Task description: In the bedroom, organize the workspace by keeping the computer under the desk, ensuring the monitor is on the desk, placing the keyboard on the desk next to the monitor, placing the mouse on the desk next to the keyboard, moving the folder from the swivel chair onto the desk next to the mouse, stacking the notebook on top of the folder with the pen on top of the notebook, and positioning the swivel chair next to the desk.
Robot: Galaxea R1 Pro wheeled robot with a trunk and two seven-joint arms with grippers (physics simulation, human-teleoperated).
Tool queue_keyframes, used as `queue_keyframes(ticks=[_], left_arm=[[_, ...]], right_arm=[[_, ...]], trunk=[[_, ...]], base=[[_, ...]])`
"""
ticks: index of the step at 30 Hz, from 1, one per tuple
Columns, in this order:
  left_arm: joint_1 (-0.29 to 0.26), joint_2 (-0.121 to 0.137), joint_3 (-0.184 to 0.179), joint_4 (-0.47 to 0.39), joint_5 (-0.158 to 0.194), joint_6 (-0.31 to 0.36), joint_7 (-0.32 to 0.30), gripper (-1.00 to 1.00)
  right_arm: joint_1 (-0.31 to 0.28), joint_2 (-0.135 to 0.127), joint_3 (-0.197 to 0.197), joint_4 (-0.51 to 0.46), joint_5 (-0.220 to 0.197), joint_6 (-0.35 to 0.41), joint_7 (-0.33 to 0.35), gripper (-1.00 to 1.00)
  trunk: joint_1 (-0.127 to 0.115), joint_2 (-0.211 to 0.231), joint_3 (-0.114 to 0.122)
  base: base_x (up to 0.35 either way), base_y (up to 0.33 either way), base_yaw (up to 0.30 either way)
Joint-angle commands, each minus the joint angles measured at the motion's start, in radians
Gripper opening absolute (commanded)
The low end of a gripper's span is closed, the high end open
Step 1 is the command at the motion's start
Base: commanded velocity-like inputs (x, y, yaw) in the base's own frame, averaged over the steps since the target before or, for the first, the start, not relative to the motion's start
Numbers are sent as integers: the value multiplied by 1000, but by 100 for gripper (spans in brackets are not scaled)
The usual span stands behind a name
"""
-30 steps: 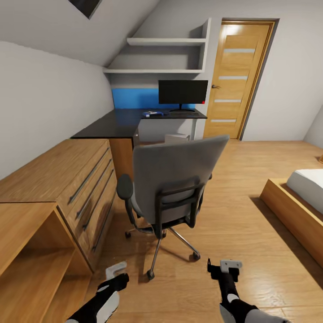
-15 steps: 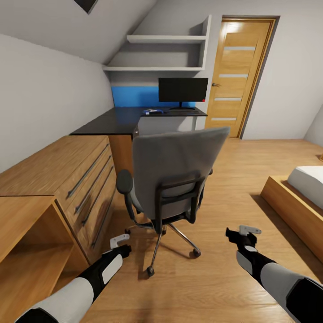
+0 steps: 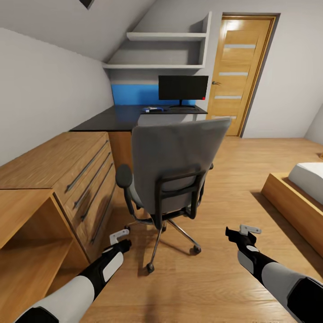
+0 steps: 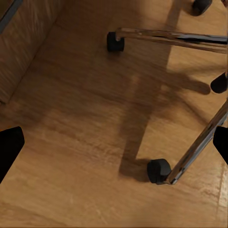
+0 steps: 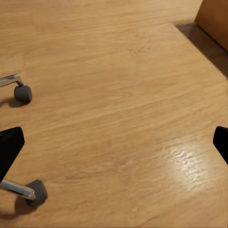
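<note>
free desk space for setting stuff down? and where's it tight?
Bare black top on the desk along its near wing, between the wooden cabinet and the monitor. Crowded at the far end: small blue items sit by the monitor's stand. The swivel chair blocks the direct approach; open floor lies between it and the bed frame.

swivel chair (image 3: 175, 170) back hides its seat; desk (image 3: 112, 120) items too small.

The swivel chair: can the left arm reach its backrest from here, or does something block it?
Probably yes. The left gripper hangs low, open, beside the swivel chair; only bare floor lies between them, though the arm must rise.
</note>
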Motion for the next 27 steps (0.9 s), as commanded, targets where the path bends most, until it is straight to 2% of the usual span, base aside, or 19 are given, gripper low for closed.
queue_keyframes(ticks=[1, 11, 22, 27], left_arm=[[-1, 1, -9, -2, 4, -14, 9, 100], [-1, 1, -10, 0, 5, -83, 9, 100], [-1, 1, -12, 2, 5, -91, 9, 100], [-1, -1, -17, 43, 0, -93, 2, 100]], right_arm=[[0, 0, 9, -2, -6, -1, -6, 100], [1, 11, 12, -3, -4, -6, -3, 100], [1, 19, 12, -3, -1, -9, -2, 100], [3, 18, 11, -3, -1, -53, -1, 100]], trunk=[[4, -8, -4], [42, -78, -35], [84, -155, -70], [84, -155, -70]], base=[[0, 0, 0], [0, 0, 0], [0, 0, 0], [0, 0, 0]])
